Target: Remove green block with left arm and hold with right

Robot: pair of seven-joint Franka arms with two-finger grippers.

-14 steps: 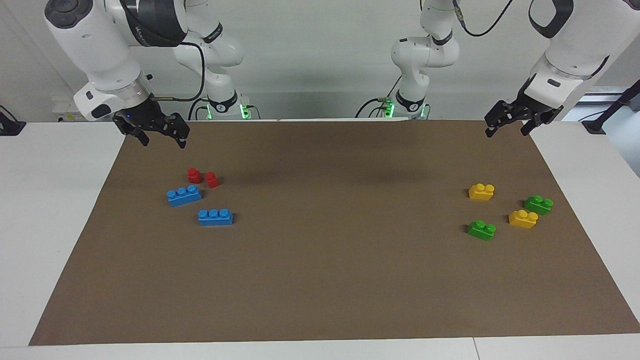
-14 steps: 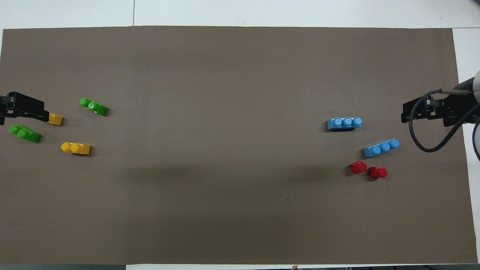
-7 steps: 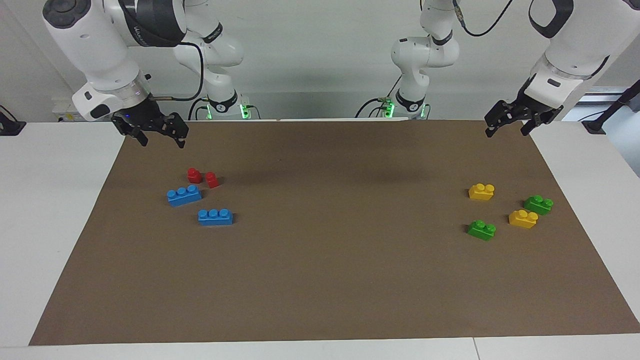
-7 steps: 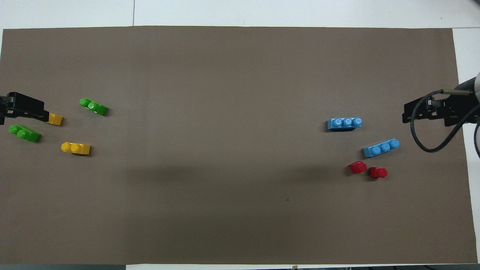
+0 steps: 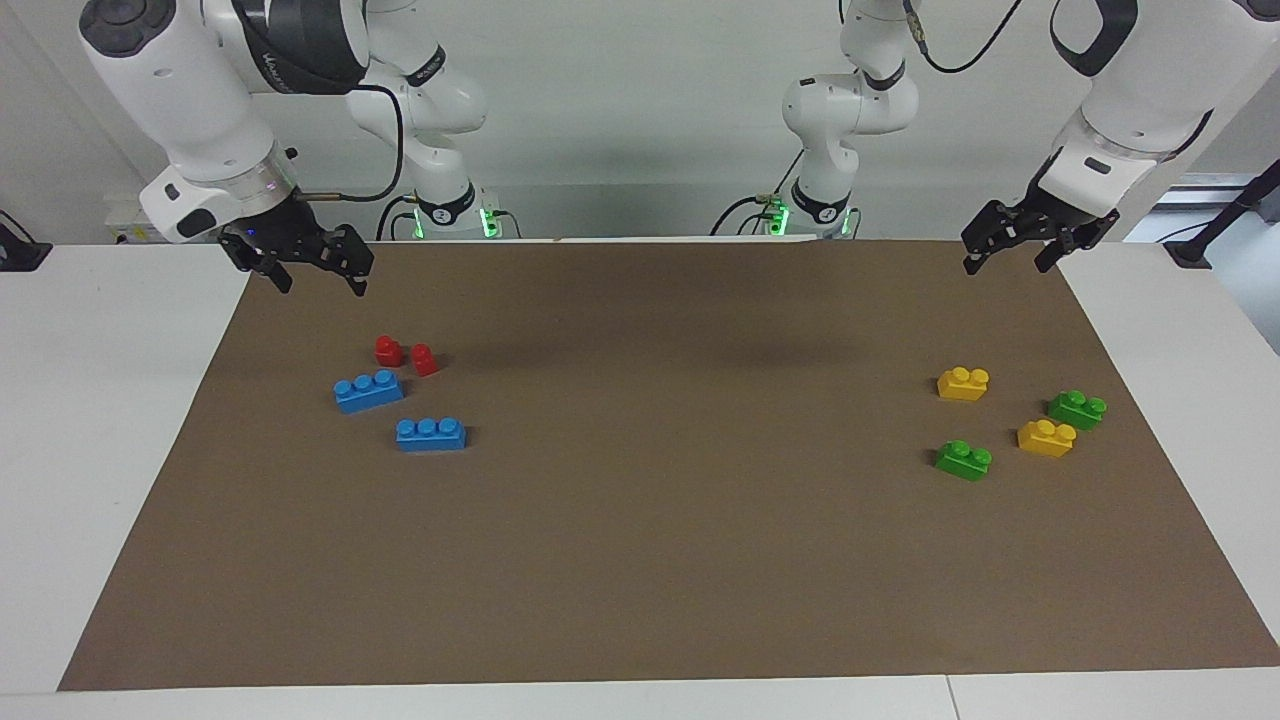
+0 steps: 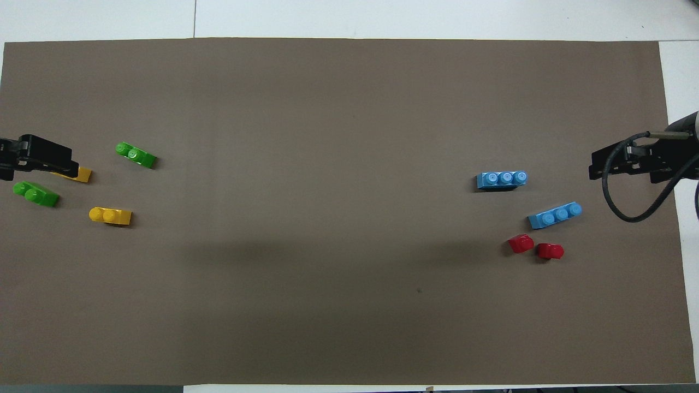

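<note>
Both grippers have barely moved; left gripper (image 5: 1003, 253) and right gripper (image 5: 318, 275) hang open, empty. Each green block (image 5: 963, 460) (image 5: 1077, 409) lies beside yellow brick (image 5: 1046, 438), long axis slanting across the mat (image 5: 640, 560).

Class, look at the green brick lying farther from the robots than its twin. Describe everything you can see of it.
This green brick is a small, glossy, bright green toy block that looks like plastic, with two round studs on top. It sits upright, studs up, flat on the brown mat at the left arm's end of the table, turned slightly askew. Nothing touches it: the yellow brick beside it stands apart, and no end effector is over it.
</note>
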